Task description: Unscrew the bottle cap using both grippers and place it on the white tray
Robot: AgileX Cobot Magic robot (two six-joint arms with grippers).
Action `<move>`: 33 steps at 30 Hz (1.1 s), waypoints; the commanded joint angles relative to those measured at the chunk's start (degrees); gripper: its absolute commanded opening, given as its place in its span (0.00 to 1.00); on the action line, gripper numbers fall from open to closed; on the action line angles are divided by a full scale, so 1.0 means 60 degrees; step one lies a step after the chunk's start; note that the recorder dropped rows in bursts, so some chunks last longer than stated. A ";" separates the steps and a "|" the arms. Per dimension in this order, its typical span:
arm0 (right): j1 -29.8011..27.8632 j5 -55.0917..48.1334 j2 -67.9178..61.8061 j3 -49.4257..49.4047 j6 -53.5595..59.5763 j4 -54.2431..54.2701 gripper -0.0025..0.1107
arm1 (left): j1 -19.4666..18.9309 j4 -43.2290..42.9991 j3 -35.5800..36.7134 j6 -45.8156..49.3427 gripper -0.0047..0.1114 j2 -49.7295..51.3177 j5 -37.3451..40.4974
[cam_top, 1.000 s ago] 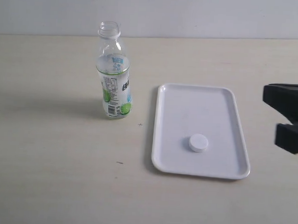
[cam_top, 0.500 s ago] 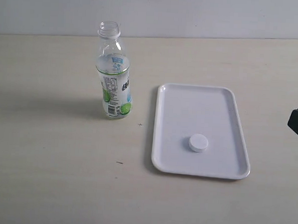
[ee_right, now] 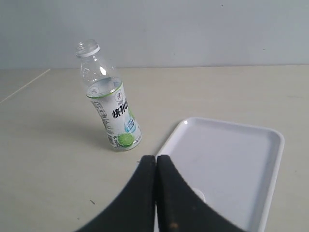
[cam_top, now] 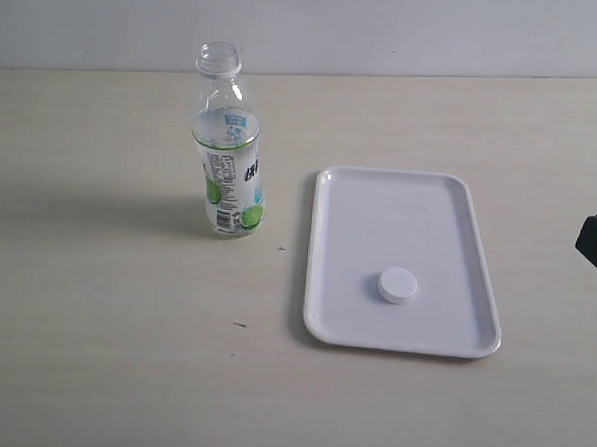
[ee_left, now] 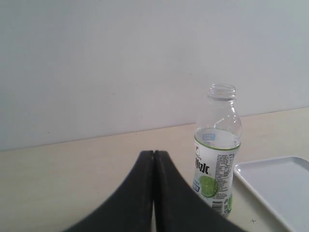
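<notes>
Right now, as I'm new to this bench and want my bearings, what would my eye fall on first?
An uncapped clear bottle stands upright on the table, left of the white tray in the exterior view. The bottle cap lies flat on the tray, in the half nearer that camera. The left gripper and right gripper are both shut, holding nothing.

Bottle [cam_top: 229, 150]: one, by my count over the camera feeds.
Cap [cam_top: 397, 285]: one, as I see it.
Tray [cam_top: 400, 204]: one.
Grippers: two on my screens, the left gripper [ee_left: 153, 157] and the right gripper [ee_right: 155, 159].
Table [cam_top: 102, 333]: one.
</notes>
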State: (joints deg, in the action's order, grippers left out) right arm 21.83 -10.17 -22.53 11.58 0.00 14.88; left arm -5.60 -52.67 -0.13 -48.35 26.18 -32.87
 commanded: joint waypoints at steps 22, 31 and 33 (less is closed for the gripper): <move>-0.0040 -0.0009 0.0074 0.0003 0.0000 0.0004 0.02 | 0.1280 0.5456 0.0021 0.2705 0.04 -0.4145 0.6273; -0.0040 -0.0009 0.0074 0.0003 0.0000 0.0004 0.02 | 0.1280 0.7991 0.0021 0.6881 0.04 -0.4253 0.8681; -0.0040 -0.0009 0.0074 0.0003 0.0000 0.0004 0.02 | 0.1280 0.7991 0.0021 0.6881 0.04 -0.4253 0.8681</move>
State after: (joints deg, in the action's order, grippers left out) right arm 21.83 -10.23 -22.53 11.58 0.00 14.88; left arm 1.66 -5.51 0.03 -7.49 1.05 19.27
